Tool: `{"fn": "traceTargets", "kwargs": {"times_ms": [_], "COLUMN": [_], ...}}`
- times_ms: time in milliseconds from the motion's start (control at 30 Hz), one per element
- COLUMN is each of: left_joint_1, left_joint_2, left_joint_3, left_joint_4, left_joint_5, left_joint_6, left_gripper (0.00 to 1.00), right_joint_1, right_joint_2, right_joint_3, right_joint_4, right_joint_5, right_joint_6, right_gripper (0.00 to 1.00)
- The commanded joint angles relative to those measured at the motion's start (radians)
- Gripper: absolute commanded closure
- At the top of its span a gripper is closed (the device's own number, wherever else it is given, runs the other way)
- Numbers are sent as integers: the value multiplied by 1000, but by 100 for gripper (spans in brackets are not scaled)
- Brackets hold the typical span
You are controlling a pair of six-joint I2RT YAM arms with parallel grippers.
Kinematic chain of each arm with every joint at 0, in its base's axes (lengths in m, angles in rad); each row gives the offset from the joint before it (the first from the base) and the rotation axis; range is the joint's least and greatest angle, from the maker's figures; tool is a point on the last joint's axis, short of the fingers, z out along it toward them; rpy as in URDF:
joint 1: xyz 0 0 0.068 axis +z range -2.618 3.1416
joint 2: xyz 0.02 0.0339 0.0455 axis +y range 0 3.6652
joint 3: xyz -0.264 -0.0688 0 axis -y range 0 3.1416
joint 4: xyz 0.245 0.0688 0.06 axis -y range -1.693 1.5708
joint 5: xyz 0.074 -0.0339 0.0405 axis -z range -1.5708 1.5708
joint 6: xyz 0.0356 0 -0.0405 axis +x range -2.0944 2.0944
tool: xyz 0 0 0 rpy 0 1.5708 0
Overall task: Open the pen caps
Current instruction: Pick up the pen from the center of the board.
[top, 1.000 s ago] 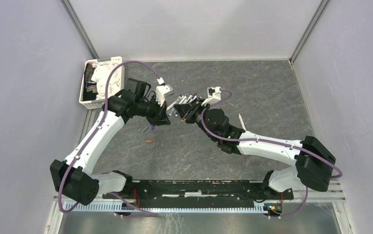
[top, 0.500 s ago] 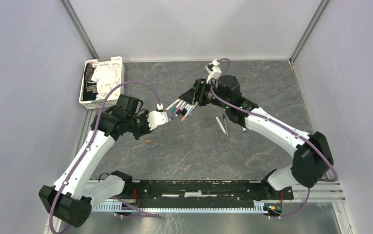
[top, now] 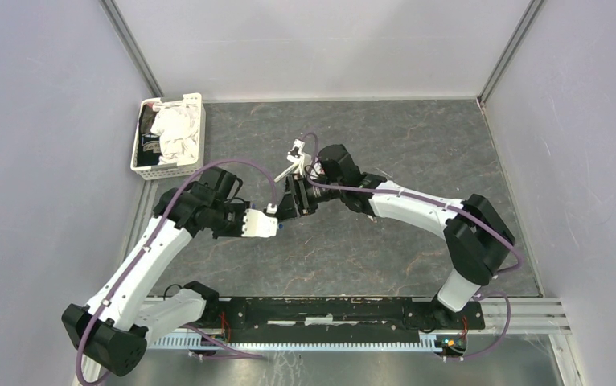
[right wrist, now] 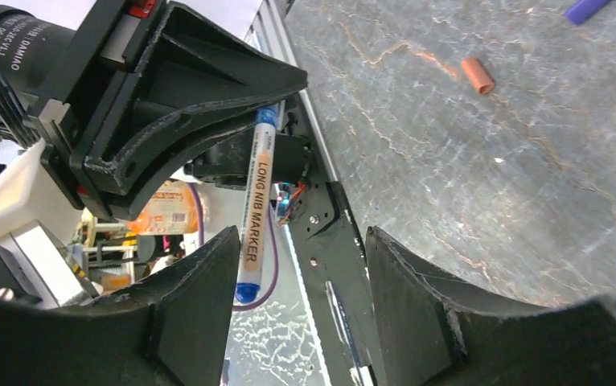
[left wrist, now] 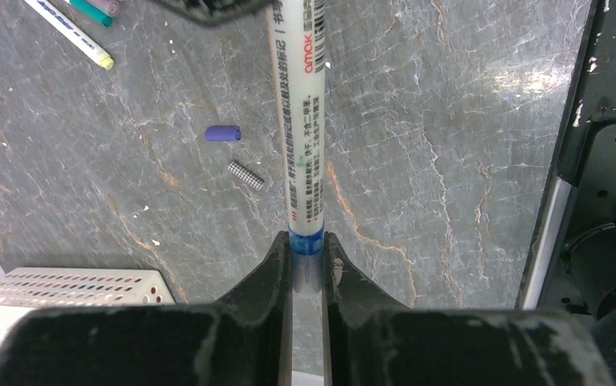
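Left gripper (left wrist: 308, 245) is clamped on the blue end (left wrist: 306, 242) of a white-barrelled marker (left wrist: 301, 121). Only a short blue band shows past the fingertips, so I can't tell whether it's the cap or the tail plug. The marker is off the surface, over the middle of the tabletop (top: 417, 137) and slightly toward the left edge.

Right gripper (right wrist: 301, 241) has its jaws spread much wider than the barrel. The marker lies against the inside of one finger (right wrist: 200, 314) and the other finger is clear of it. Right wrist view shows "LONG NIB MARKER" printed on the barrel and blue at both ends.

Loose caps on the slab:
- purple cap (left wrist: 223, 133): a stubby cylinder lying on its side beside the held marker, not touching anything
- orange-brown cap (right wrist: 476, 75): same stubby shape, on its side, with one open end visible, lying by itself
- dark cross-hatched stub (left wrist: 246, 174): just beside the purple cap; can't tell whether it's a cap

Both caps are far shorter than the marker barrel. The wrist views don't show their exact place on the tabletop.

More pens (left wrist: 71, 30) lie flat on the table; one has a yellow tip and one is teal. White basket (top: 145, 153) sits in the far left corner.
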Motion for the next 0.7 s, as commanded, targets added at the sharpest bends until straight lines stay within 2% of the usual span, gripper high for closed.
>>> {"fn": "traceTargets", "kwargs": {"times_ms": [0, 267, 667], "left_joint_1": [-21, -62, -70], "left_joint_2": [-8, 7, 16], "left_joint_3": [1, 12, 23], "left_joint_4": [-3, 6, 15], "left_joint_5": [-30, -53, -52], "left_joint_6": [76, 77, 92], "left_gripper": [93, 93, 94], "right_joint_1": [16, 51, 96], "right_joint_2": [28, 106, 179], "right_joint_3": [49, 108, 128], "right_joint_4": [92, 111, 175], "right_joint_5": [-64, -75, -128], "right_joint_6": [48, 73, 99], "right_gripper": [37, 38, 48]}}
